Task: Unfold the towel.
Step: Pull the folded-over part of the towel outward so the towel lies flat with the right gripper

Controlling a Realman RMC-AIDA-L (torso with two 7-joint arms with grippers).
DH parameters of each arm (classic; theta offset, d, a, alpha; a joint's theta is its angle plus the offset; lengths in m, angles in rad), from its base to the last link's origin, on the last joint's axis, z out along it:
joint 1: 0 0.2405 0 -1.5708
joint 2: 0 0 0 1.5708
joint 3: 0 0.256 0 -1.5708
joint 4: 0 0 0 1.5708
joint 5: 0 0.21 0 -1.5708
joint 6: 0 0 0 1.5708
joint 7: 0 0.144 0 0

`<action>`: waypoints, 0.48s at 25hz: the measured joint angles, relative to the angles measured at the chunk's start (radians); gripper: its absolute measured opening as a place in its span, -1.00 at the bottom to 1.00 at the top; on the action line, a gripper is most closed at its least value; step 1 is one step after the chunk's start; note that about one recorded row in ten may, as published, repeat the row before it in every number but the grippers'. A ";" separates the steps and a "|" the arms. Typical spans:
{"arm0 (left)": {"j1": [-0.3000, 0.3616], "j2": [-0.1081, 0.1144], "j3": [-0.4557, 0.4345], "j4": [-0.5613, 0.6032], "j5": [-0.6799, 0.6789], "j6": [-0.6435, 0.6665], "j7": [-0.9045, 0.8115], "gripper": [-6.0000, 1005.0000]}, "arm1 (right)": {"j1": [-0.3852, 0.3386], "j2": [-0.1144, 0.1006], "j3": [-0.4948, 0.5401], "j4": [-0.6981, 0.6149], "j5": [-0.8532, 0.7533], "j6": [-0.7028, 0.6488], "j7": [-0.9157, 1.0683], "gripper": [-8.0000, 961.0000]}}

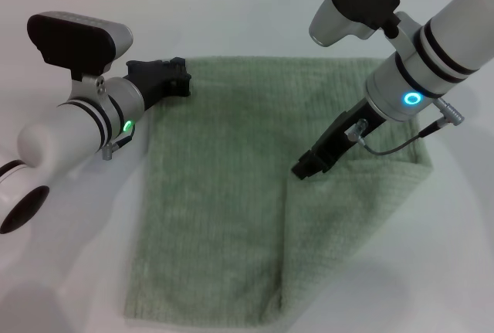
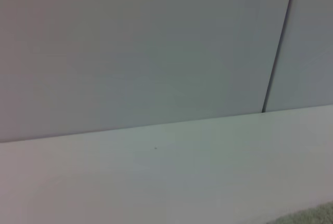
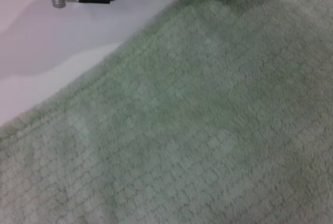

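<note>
Sage-green towel (image 1: 224,194) flat on the white table (image 1: 69,271), my left hand (image 1: 166,78) at its far left corner, my right hand (image 1: 309,164) over its right-hand fold, either grip unclear

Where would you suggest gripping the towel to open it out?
Probably the free edge of the folded flap, which runs down the towel near its middle. Come from above with the right gripper, hovering just over it, then draw the flap toward the robot's right.
</note>
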 joint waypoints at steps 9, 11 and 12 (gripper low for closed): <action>0.005 0.001 0.000 -0.008 0.000 0.000 0.000 -0.99 | 0.007 0.000 0.000 0.007 -0.009 -0.005 0.004 -0.74; 0.005 0.002 0.000 -0.009 0.000 0.000 0.000 -0.99 | 0.006 0.000 0.000 0.005 -0.009 -0.008 0.003 -0.89; 0.005 0.002 0.000 -0.009 0.000 0.000 0.000 -0.99 | 0.005 0.000 0.000 0.003 -0.009 -0.010 0.001 -0.97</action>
